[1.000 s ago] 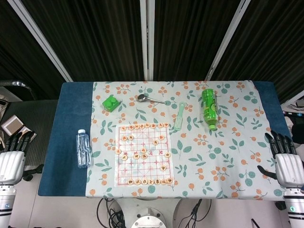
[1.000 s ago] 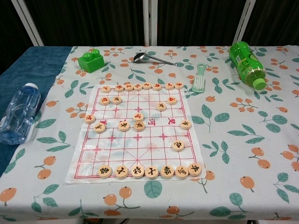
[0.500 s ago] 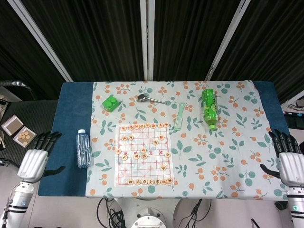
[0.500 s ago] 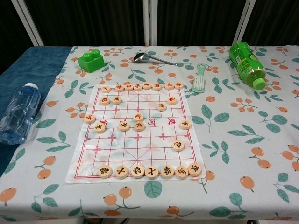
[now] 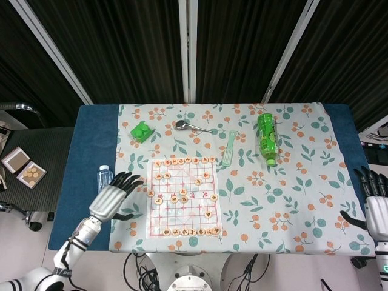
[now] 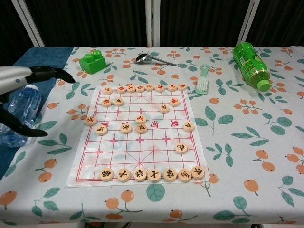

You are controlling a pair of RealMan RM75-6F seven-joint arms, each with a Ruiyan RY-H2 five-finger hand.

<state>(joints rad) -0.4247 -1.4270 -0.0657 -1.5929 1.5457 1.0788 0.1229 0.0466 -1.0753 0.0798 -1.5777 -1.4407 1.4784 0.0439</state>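
The left hand [image 5: 113, 198] hovers fingers spread, holding nothing, over the clear water bottle [image 6: 19, 114] lying near the table's left edge — the right hand [image 5: 377, 206], off the right edge, also spread and empty.

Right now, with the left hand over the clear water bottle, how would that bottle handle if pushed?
The clear water bottle lies on its side, so it would probably roll. Its thin, ribbed plastic may flex under the left hand.

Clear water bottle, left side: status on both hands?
Left robot hand open, over the clear water bottle, contact unclear. Right robot hand open at the table's right edge, holding nothing. Chess board alongside, nothing blocking.
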